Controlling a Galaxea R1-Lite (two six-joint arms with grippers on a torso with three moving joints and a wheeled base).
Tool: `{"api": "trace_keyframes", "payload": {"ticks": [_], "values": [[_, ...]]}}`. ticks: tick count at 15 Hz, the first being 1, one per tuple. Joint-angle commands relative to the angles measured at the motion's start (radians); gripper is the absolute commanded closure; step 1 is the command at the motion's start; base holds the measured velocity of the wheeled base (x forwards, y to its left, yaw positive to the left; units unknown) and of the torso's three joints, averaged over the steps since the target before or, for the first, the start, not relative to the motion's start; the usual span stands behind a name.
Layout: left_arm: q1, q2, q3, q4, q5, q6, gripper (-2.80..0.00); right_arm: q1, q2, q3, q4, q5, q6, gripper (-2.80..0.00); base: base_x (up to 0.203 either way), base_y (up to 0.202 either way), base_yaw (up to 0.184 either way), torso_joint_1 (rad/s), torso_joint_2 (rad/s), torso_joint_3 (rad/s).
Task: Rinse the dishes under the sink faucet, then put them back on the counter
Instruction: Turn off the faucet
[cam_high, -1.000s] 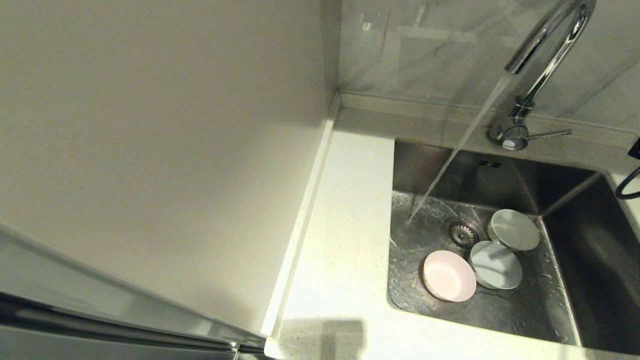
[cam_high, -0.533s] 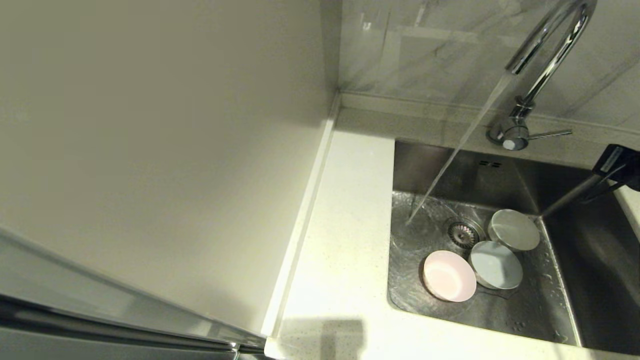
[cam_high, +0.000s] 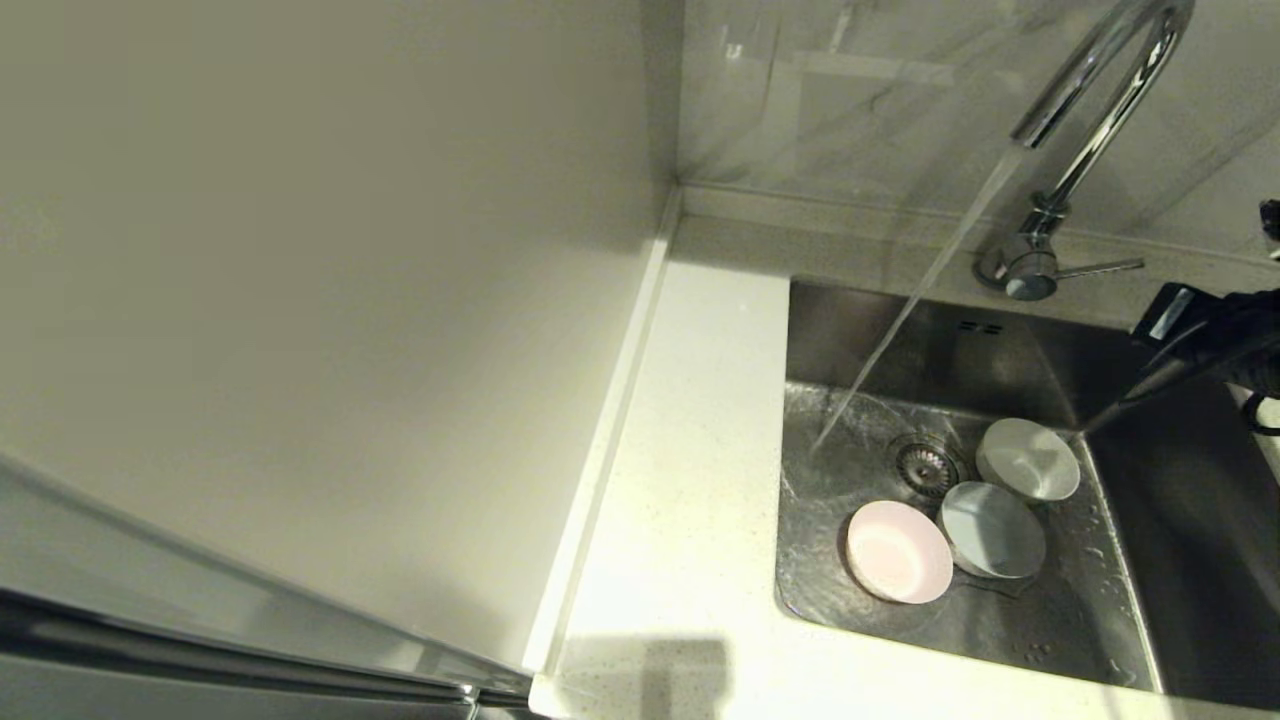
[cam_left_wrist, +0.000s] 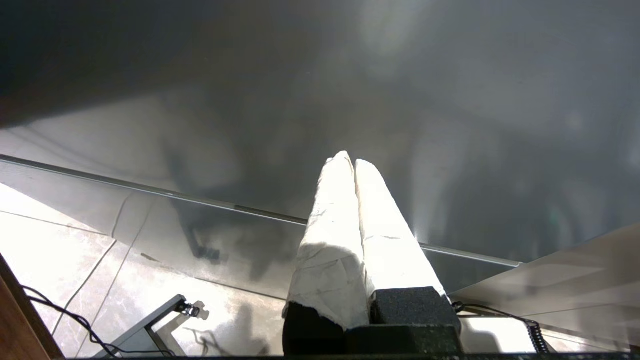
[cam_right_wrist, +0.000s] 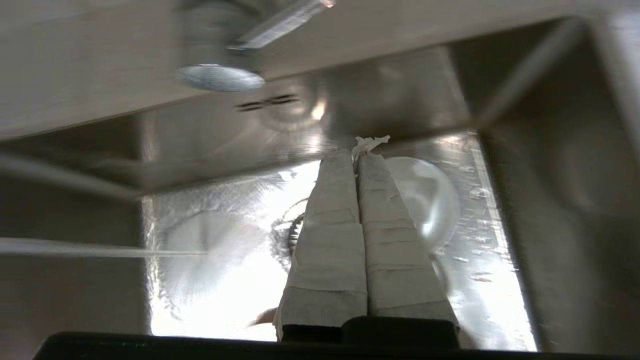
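Three dishes lie on the floor of the sink: a pale pink one, a blue-grey one and a grey-white one beside the drain. Water runs from the sink faucet and lands left of the drain. My right arm reaches in from the right edge, above the sink's right side. In the right wrist view my right gripper is shut and empty, high over the grey-white dish. My left gripper is shut and empty, parked away from the sink.
The off-white counter runs along the sink's left side and front. A cream wall panel stands left of it. The faucet's thin lever points right from its base. Two overflow slots mark the sink's back wall.
My right arm has come in from the right edge and moved left over the sink's right side. The dishes lie where they were and the water keeps running.
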Motion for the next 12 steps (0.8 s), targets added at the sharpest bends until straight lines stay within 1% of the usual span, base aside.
{"api": "trace_keyframes", "payload": {"ticks": [1, 4, 6, 9, 12], "values": [[0.0, -0.003, 0.0, 0.0, 0.0, -0.001, 0.0, 0.037, -0.024, -0.004, -0.001, -0.001, 0.014, 0.0, 0.0, 0.0, 0.0, 0.0, 0.0, 0.0], [0.0, -0.003, 0.0, 0.0, 0.0, -0.001, 0.0, 0.099, -0.042, -0.011, 0.024, -0.001, 0.057, 0.0, 0.0, 0.0, 0.0, 0.0, 0.0, 0.0], [-0.001, -0.003, 0.0, 0.0, 0.0, -0.001, 0.0, 0.125, -0.045, -0.012, 0.03, -0.002, 0.078, 0.0, 0.0, 0.0, 0.0, 0.0, 0.0, 0.0], [0.0, -0.003, 0.0, 0.0, 0.0, -0.001, 0.0, 0.148, -0.027, -0.028, 0.024, -0.008, 0.089, 0.0, 0.0, 0.0, 0.0, 0.0, 0.0, 0.0], [0.0, -0.003, 0.0, 0.0, 0.0, -0.001, 0.0, 0.149, 0.017, -0.085, 0.021, -0.012, 0.088, 0.0, 0.0, 0.0, 0.0, 0.0, 0.0, 0.0]]}}
